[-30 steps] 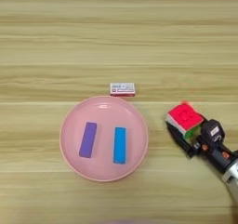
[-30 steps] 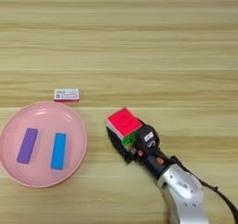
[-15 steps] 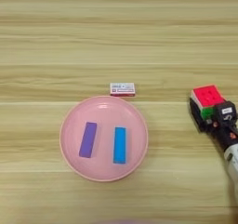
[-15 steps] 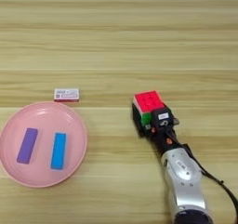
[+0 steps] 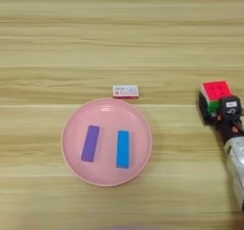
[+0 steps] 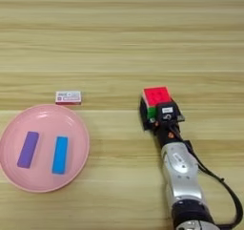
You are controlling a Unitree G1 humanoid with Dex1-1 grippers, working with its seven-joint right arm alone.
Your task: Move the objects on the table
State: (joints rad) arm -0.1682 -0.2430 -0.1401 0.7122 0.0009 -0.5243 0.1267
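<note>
The puzzle cube (image 6: 157, 97), red face up with green showing on its side, sits between the black fingers of my right gripper (image 6: 157, 109), which is shut on it at the table's right. It also shows as the puzzle cube (image 5: 215, 91) in my gripper (image 5: 217, 106) near the left eye view's right edge. The round pink plate (image 5: 138, 119) lies left of centre and carries a purple bar (image 5: 90, 143) and a blue bar (image 5: 123, 149) side by side. A small white-and-red box (image 5: 125, 91) lies on the table (image 5: 119, 33) just beyond the plate's far rim.
My silver forearm (image 6: 183, 181) runs from the bottom edge up to the gripper, with a black cable (image 6: 224, 191) looping on its right. Bare wood lies between the plate and the cube.
My gripper has carried the cube to the right and a little farther from me, away from the plate. The plate, bars and box have stayed put.
</note>
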